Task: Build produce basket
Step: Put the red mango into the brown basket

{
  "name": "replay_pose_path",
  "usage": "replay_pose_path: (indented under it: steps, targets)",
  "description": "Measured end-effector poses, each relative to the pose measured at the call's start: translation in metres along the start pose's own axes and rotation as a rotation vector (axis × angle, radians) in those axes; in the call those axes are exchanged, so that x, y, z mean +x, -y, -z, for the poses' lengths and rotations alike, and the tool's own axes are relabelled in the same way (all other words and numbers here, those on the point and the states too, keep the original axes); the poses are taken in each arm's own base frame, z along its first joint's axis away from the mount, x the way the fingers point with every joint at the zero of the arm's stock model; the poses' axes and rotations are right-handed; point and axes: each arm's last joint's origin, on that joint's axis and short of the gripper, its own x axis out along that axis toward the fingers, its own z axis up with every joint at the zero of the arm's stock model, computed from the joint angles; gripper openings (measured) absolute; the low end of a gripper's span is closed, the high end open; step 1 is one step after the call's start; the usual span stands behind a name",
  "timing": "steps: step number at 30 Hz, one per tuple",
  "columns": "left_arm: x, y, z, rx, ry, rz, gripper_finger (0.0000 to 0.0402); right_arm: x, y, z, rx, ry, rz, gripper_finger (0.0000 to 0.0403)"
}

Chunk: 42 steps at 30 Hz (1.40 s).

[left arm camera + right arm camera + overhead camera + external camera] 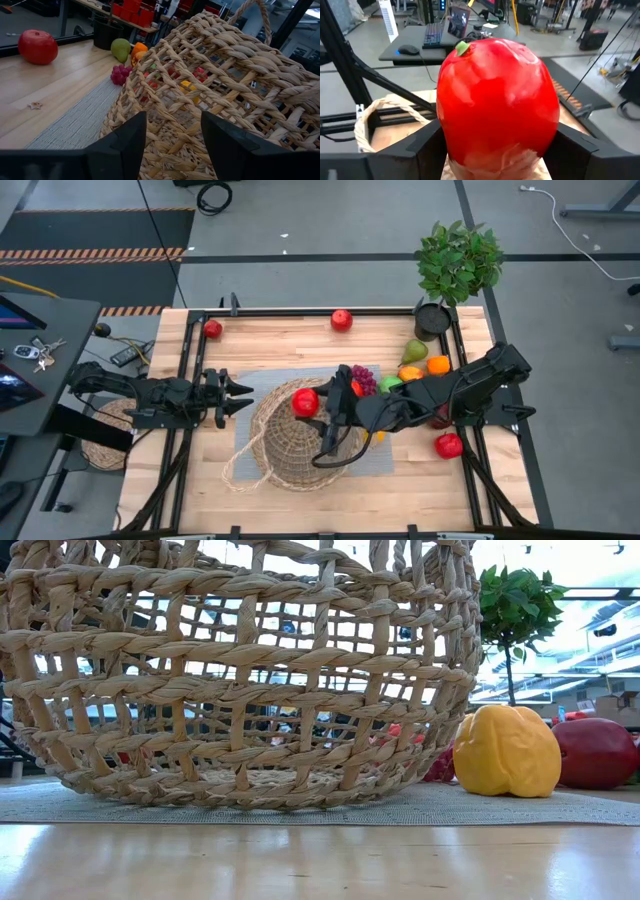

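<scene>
The basket (pixel 292 435) sits in the middle of the table (pixel 300 500) on a gray mat (pixel 262 380), and it looks tipped a bit. One thin looping handle (pixel 240 465) sticks up in the air at its near left side. In the low view its woven wall (pixel 240 670) fills most of the picture, and its top and left side are cut off.

The right gripper (pixel 322 405) hangs over the basket's rim with its two fingers pressed on a red pepper (pixel 305 402). In the right wrist view that pepper (pixel 497 100) hides almost everything, so you cannot see down into the basket.

The left gripper (pixel 240 397) is just beside the basket's left wall with its fingers part open, and it has nothing in it.

Behind the right arm lie purple grapes (pixel 364 380), a green pear (pixel 414 352) and an orange (pixel 438 365). The arm covers more fruit there, so it is hard to name. A yellow pepper (pixel 507 752) stands just beside the basket in the low view. Three red apples lie apart: one at the far left corner (pixel 212 329), one at the far edge (pixel 341 320) and one near the right edge (pixel 449 445).

A potted plant (pixel 455 270) stands at the far right corner.
</scene>
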Motion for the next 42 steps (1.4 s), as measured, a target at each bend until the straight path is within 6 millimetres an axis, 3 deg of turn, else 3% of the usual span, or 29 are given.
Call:
replay_pose_path:
  steps: [11,21,30,37,42]
  targets:
    - [0.000,0.000,0.000,0.000,0.000,0.000,0.0198,-0.001,0.000,0.003,-0.046,-0.033,-0.012,0.0275]
    - [0.000,0.000,0.000,0.000,0.000,0.000,0.0194,-0.014,-0.027,0.011,-0.214,-0.010,0.019,0.0275]
    - [0.000,0.000,0.000,0.001,-0.002,-0.001,0.0193,-0.006,-0.064,0.033,-0.576,0.018,0.204,0.0275]
    - [0.001,0.000,0.001,0.006,-0.015,-0.007,0.0198,0.006,-0.088,0.054,-1.116,-0.032,0.270,0.0276]
    - [0.001,0.000,0.001,0.006,-0.014,-0.006,0.0197,0.014,-0.098,0.062,-1.390,-0.049,0.276,0.0276]
